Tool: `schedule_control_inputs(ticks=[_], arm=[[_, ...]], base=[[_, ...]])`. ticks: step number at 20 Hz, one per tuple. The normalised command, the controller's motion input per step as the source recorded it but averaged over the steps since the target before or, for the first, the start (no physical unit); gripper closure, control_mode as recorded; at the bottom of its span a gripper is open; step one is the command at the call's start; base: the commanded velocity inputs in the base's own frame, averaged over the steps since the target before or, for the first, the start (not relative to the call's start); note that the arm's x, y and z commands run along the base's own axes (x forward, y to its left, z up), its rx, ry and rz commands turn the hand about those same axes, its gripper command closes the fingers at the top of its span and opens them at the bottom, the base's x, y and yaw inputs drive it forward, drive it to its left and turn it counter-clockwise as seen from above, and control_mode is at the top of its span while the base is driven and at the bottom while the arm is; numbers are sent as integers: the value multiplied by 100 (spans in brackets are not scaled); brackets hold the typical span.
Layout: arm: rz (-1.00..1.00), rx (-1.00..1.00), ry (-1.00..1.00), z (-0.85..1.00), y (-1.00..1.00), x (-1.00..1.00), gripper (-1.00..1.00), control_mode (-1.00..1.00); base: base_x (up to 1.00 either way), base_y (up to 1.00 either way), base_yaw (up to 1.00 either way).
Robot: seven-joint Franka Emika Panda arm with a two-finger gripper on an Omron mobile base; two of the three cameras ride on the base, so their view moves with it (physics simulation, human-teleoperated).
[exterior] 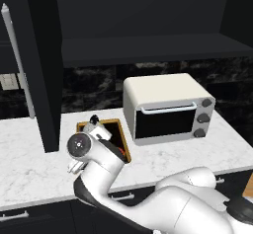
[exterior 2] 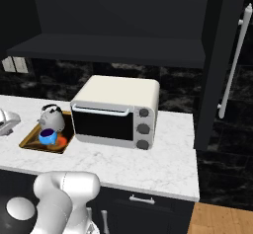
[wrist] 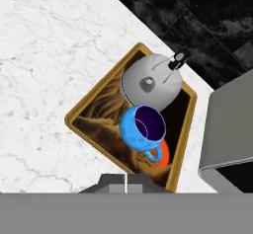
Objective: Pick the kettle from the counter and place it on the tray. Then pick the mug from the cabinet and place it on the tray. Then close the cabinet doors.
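Kettle [wrist: 150, 82] and mug [wrist: 143, 127] both sit on the tray [wrist: 88, 110], touching, and my gripper [wrist: 126, 182] hangs above with its fingers clenched on nothing. I judge only the cabinet doors [exterior 2: 217, 70] remain; swinging the arm carelessly could clip the toaster oven [exterior 2: 116, 112]

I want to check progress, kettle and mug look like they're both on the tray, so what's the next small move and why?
Probably lift the arm away from the tray and turn toward a cabinet door. The kettle and mug both sit on the tray, the tool is shut and empty above them, and both doors stand open.
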Motion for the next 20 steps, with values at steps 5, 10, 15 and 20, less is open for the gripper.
schedule_control_inputs(ticks=[5, 10, 15, 20], arm=[[0, -18, -10, 0, 17, 0, 100, -100], [-1, -12, 2, 21, 31, 0, 100, -100], [-3, -14, 0, 15, 42, 0, 100, -100], [0, -24, -17, 0, 31, 0, 100, -100]], base=[[0, 0, 0], [0, 0, 0], [0, 0, 0], [0, 0, 0]])
